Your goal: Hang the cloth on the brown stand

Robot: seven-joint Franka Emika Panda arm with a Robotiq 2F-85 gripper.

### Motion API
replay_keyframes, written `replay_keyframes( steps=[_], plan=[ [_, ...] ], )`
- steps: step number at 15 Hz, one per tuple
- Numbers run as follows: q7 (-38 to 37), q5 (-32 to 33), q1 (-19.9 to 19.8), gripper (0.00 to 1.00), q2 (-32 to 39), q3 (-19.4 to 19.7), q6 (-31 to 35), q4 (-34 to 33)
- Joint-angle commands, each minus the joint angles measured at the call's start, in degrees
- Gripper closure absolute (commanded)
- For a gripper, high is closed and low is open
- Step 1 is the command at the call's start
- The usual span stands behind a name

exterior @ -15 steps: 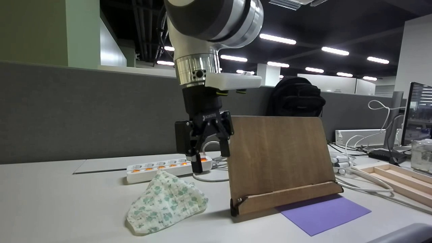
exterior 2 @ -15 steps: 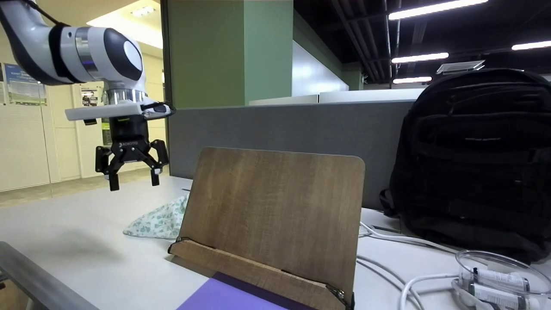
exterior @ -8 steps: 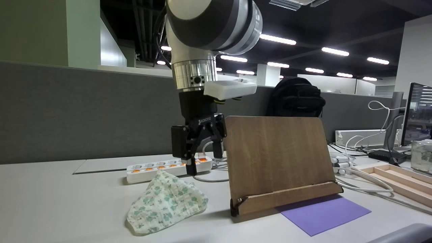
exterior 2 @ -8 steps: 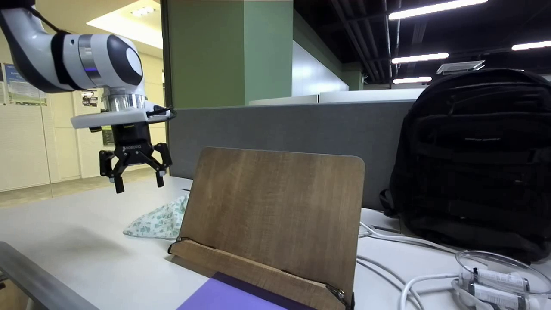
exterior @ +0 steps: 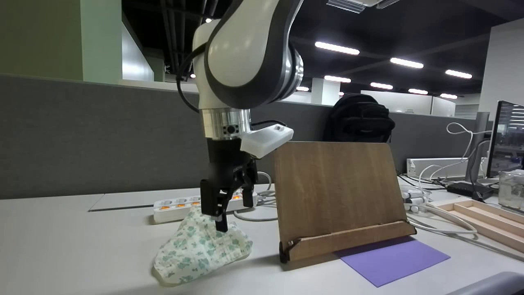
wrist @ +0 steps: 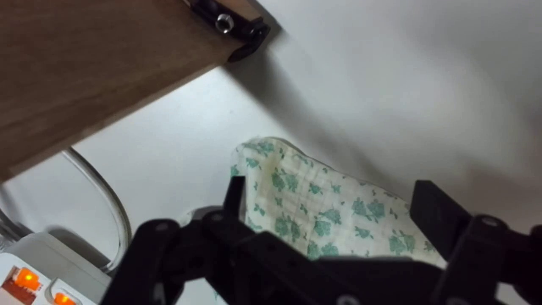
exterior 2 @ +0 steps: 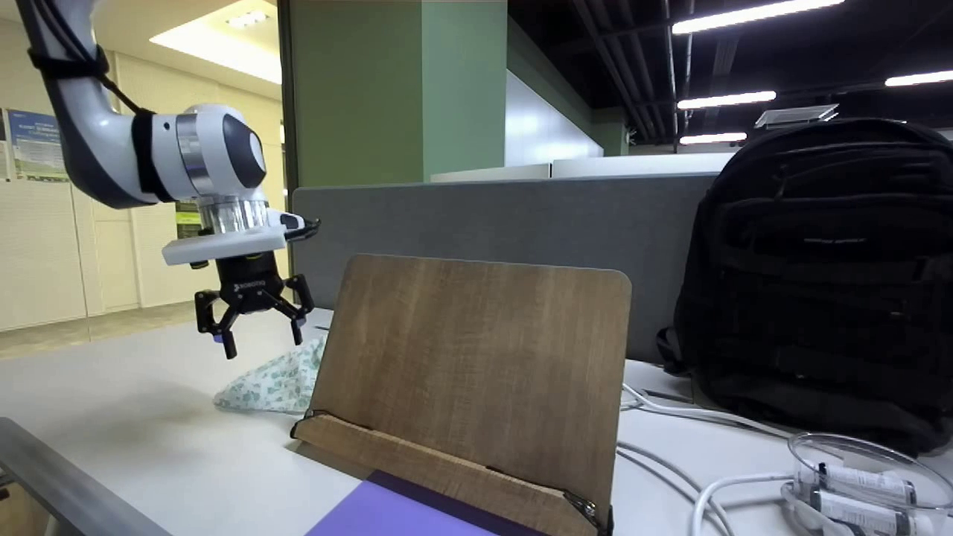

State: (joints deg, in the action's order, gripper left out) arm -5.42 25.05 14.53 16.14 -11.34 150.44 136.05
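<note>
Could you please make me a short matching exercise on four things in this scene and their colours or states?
Things
1. cloth
2. stand
3. power strip
4. gripper

Descriptions
A. white, glowing orange in spots
B. open, holding nothing
C. pale with a green print
D. brown, leaning back

Right pairs: 1-C; 2-D; 3-A; 4-B

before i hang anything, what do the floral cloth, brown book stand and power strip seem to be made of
Floral cloth: thin, matte woven fabric, likely cotton; creases and faint grid lines show in the wrist view.
Brown book stand: smooth, low-sheen wood or wood-look laminate; grain streaks show, the core doesn't.
Power strip: probably white plastic, from its smooth, uniform casing.
</note>
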Motion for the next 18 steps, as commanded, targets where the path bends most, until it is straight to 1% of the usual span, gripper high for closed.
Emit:
replay_keyframes(
  steps=[1,5,9,10,11,13,15,16,17,18],
  plan=[
    [-1.6,4.7,3.3,0.0,5.5,3.7,2.7,-5.3],
    [-1.8,5.8,6.3,0.0,10.5,6.6,6.3,-9.0],
    [-4.3,6.6,10.5,0.0,13.8,11.2,10.1,-11.7],
    [-4.3,6.0,11.0,0.25,14.2,11.9,11.1,-12.0],
    [-4.4,5.6,11.6,0.26,14.5,12.7,12.2,-12.3],
    [-4.0,4.2,12.1,0.4,14.6,13.1,14.0,-12.2],
    [-3.1,2.5,11.8,0.55,13.7,12.6,15.1,-11.5],
    [-2.6,1.4,11.4,0.61,13.1,12.1,15.2,-10.9],
    [-2.3,0.2,11.1,0.69,12.5,11.7,14.8,-10.6],
    [-2.0,-1.3,10.8,0.75,11.8,11.0,13.5,-10.3]
  ],
)
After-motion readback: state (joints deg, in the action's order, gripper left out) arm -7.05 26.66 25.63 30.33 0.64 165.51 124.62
